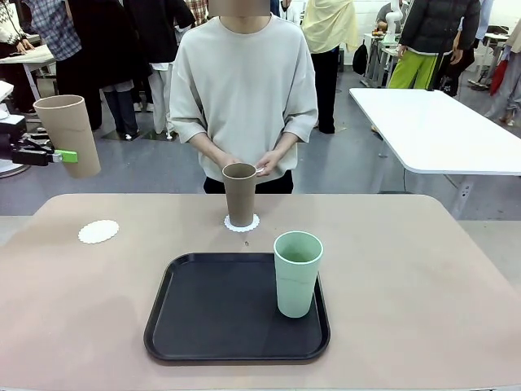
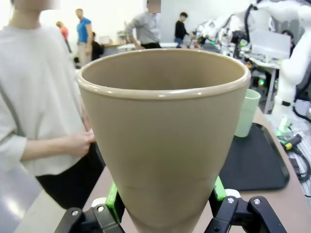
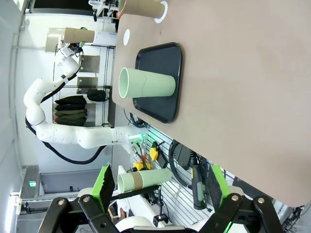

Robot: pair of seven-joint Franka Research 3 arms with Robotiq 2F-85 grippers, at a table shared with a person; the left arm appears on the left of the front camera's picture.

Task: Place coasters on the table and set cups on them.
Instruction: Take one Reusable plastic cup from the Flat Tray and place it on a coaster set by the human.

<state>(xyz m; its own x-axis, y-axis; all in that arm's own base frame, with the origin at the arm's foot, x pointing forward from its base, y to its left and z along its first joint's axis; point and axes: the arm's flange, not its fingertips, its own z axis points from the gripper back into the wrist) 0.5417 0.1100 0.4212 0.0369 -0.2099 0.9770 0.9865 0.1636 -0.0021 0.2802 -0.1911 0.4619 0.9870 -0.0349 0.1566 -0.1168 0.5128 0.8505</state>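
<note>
High at the left of the table (image 1: 423, 269), our left gripper (image 1: 63, 155) is clamped on a tan cup (image 1: 69, 134). Next, we judge, it needs lowering upright onto the bare coaster (image 1: 98, 231).

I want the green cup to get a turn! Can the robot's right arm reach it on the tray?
Probably yes. The right tool is open and empty, and the green cup stands upright on the right side of the black tray, with just bare table on that side.
</note>
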